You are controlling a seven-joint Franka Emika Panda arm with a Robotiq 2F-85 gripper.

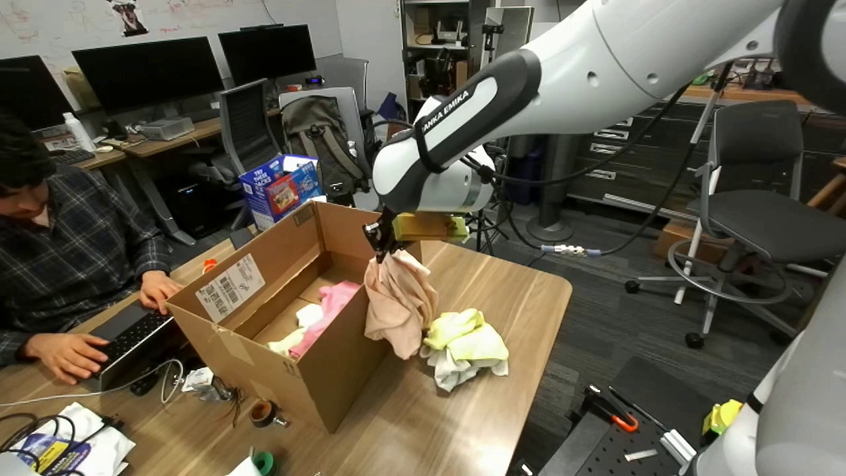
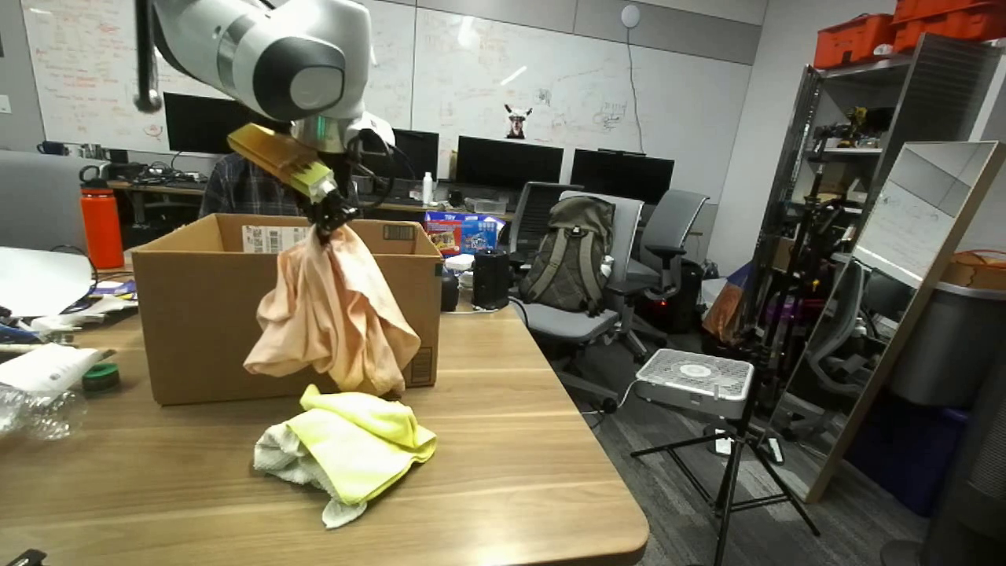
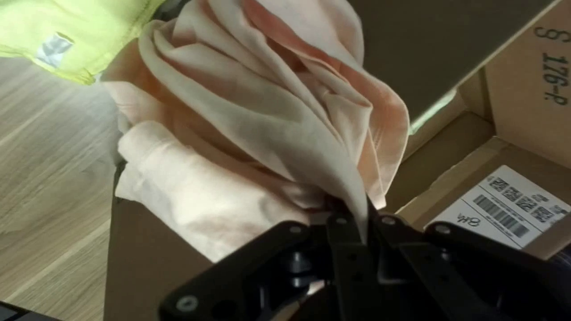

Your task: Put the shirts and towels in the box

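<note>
Dangling the peach cloth [image 1: 400, 305] just outside the box [image 1: 338, 367], my jaws clamped on it, I could snag low folds on the box by crossing without lifting.

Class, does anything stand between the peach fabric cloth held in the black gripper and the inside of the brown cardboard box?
Yes: the side wall of the brown cardboard box, opposite its white printed label. In both exterior views the peach fabric cloth hangs outside that wall, so it likely needs lifting over. Nothing else visible blocks it.
</note>
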